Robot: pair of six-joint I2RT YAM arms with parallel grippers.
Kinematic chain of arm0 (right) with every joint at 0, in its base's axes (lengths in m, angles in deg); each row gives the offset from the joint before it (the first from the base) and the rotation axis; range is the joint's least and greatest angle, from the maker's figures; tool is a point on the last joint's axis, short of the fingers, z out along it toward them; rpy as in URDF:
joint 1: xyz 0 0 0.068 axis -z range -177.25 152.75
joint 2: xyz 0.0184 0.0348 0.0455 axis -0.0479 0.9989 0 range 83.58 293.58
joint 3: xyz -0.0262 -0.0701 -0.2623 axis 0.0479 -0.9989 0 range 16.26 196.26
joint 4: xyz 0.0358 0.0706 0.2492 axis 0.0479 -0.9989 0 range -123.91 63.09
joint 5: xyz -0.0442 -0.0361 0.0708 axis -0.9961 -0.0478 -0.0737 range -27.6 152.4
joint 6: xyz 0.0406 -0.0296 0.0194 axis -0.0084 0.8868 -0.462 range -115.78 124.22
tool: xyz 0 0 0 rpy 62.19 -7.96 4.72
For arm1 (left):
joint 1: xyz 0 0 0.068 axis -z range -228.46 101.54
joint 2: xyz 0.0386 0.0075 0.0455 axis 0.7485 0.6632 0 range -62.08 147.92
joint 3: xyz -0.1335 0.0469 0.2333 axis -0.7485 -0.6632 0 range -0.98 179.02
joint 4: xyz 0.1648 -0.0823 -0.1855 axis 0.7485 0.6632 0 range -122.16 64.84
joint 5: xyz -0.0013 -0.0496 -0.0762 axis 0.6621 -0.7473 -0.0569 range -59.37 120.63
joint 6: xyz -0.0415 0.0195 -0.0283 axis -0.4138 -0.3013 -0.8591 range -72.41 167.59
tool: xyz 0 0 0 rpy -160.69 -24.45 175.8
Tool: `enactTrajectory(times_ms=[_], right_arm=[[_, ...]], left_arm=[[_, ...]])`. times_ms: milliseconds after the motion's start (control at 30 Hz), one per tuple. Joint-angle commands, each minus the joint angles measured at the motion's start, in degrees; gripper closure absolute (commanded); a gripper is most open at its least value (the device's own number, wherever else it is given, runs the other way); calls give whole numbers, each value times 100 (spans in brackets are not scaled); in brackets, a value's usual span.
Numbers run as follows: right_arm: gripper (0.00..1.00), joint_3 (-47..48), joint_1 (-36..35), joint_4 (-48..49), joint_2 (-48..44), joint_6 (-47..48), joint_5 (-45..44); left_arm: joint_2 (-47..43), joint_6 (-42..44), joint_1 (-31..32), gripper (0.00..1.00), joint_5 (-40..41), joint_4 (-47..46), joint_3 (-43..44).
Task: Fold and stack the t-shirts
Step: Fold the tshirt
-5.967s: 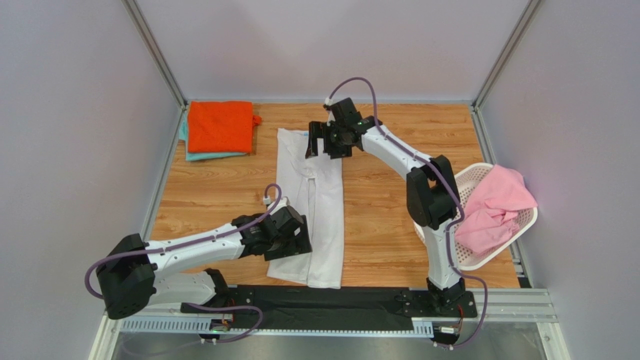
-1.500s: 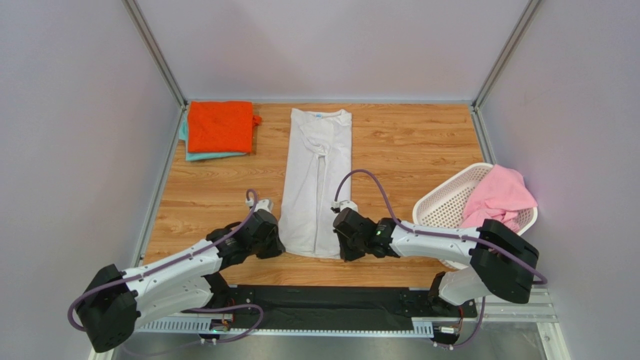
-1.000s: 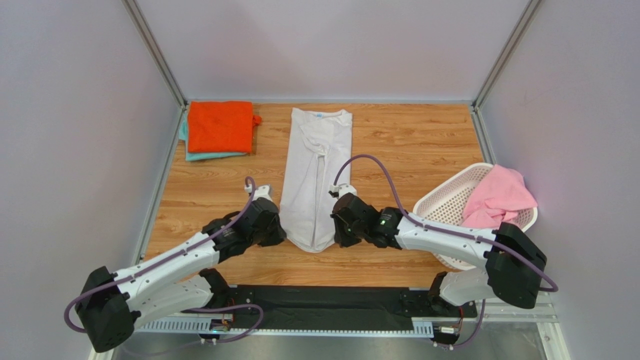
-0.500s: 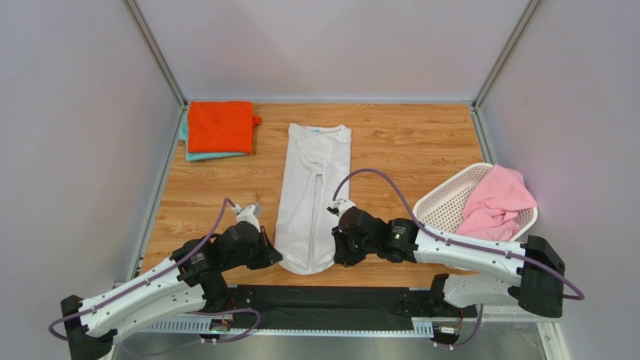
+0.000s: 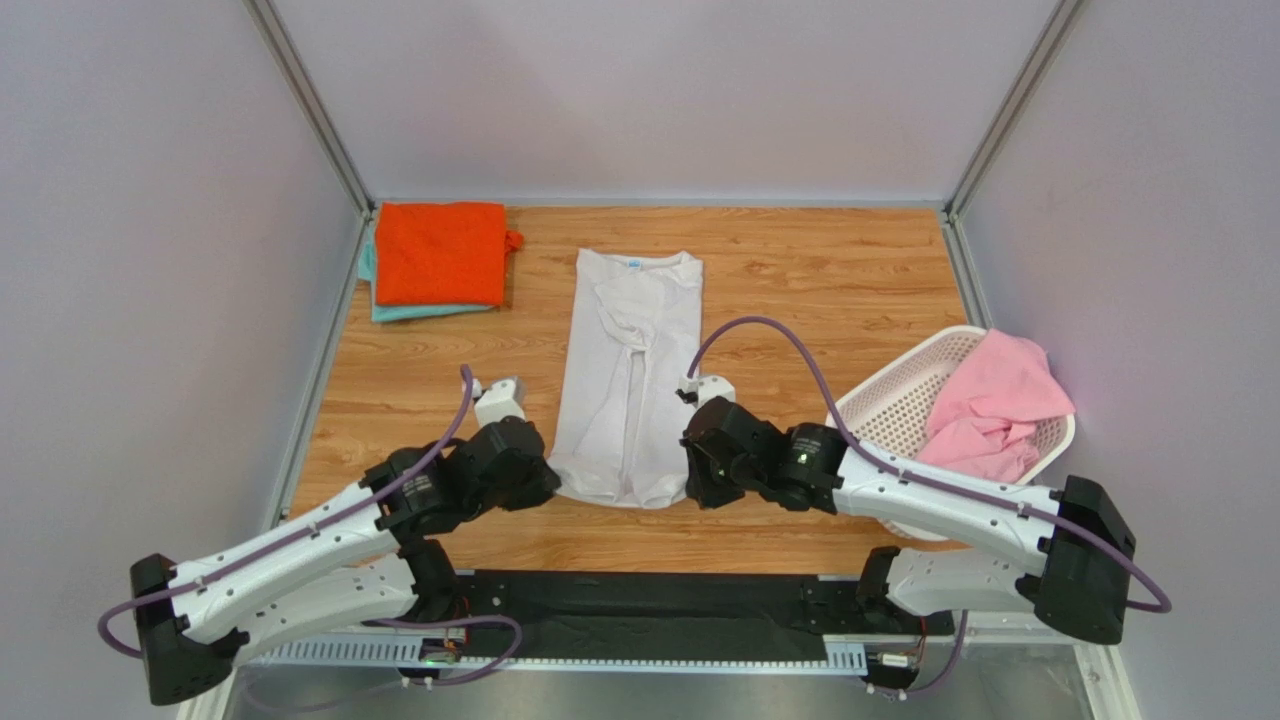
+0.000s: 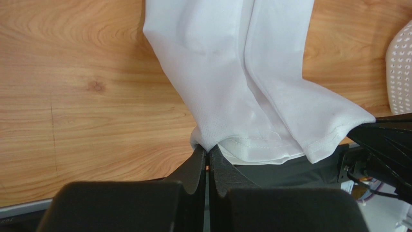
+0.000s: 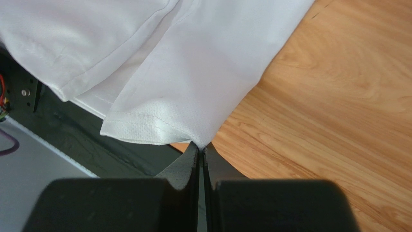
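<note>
Both jaws are clamped tight on hem corners of the white tee [image 5: 628,360]; we lift them level, probably folding toward the collar.

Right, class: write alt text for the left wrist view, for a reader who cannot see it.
The left gripper, shut, pinches a hem corner of the white t-shirt, which lies folded lengthwise on the wooden table. A perforated basket edges in at right.
</note>
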Motion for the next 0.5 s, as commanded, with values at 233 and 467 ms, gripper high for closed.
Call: enactTrajectory(times_ms=[233,467], right_arm=[[98,810,820,37,298,634,-411],[98,1337,1470,160,667,995,-209]], left_arm=[[1319,763,-600,100,681,-82,1281],[2162,1344,-1216,100,110,-566,1835]])
